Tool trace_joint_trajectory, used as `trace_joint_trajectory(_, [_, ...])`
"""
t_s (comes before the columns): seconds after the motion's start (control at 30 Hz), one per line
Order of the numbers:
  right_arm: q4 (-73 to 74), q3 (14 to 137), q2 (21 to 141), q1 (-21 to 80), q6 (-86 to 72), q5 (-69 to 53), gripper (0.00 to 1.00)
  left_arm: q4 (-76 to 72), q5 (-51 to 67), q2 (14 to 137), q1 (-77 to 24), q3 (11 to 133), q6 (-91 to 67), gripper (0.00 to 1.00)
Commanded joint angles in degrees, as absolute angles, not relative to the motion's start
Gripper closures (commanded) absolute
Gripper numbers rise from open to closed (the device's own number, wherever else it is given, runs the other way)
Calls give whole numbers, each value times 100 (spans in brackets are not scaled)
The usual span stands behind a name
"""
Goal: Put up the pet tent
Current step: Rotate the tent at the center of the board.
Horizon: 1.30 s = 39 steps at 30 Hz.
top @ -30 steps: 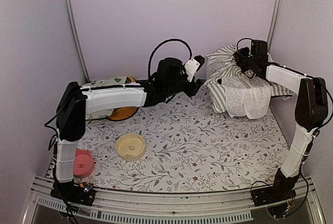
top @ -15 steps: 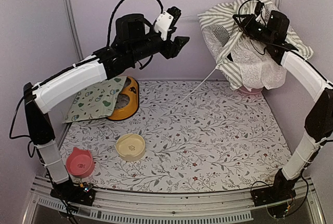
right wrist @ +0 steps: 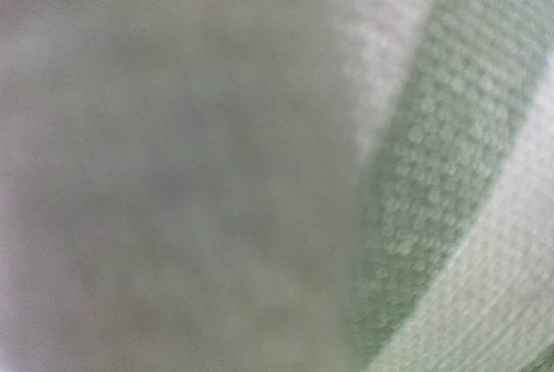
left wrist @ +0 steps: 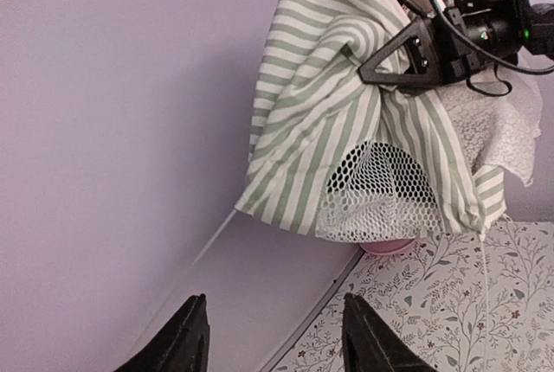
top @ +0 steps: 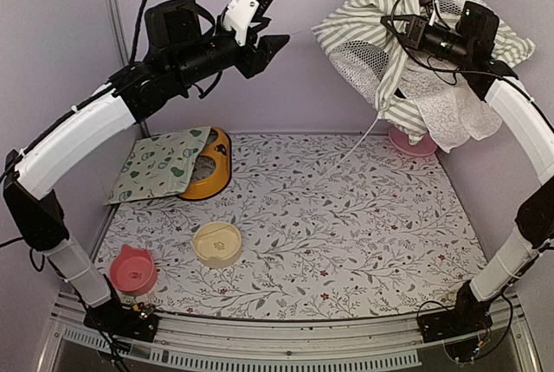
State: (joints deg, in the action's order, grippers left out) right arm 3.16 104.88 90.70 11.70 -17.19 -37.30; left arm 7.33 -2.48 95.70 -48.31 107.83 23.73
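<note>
The right hand point(top: 412, 33) is up high in the back right corner, pinched tight on the pet tent point(top: 359, 39). The stripy tent hangs in the air, off the bench point(top: 346, 216), all bunched up, with a thin white pole point(top: 368, 134) dangling down. The left hand point(left wrist: 273, 337) is high up too, open and holding nothing.

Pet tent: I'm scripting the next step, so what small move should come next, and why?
Probably move the open, empty left tool rightward to the left corner of the pet tent. The right tool, shut on its fabric, holds it bunched in the air with a thin white pole dangling, so a second grip seems needed to spread it.
</note>
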Motion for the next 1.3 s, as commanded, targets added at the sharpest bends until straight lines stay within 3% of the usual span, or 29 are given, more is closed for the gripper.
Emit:
trace_joint_trajectory(0.0, [1240,10696,8825,1428,-433,-3939,100,1029,-329,9359,-4862,10725,2801,46])
trace_joint_trajectory(0.43, [2430,10685,8620,1890,676,-3847,100,2494,334,10123,-4766,11481,3297,47])
trace_joint_trajectory(0.67, [2691,10756,8589,2046,819,-3868,100,2382,334,10530,-4607,11679,3472,54])
trace_joint_trajectory(1.03, [3022,11065,8664,2225,969,-3854,100,2013,197,10927,-4371,11825,3497,57])
trace_joint_trajectory(1.27, [3203,11229,8789,2322,1069,-3740,100,1959,417,11212,-4348,12227,3424,67])
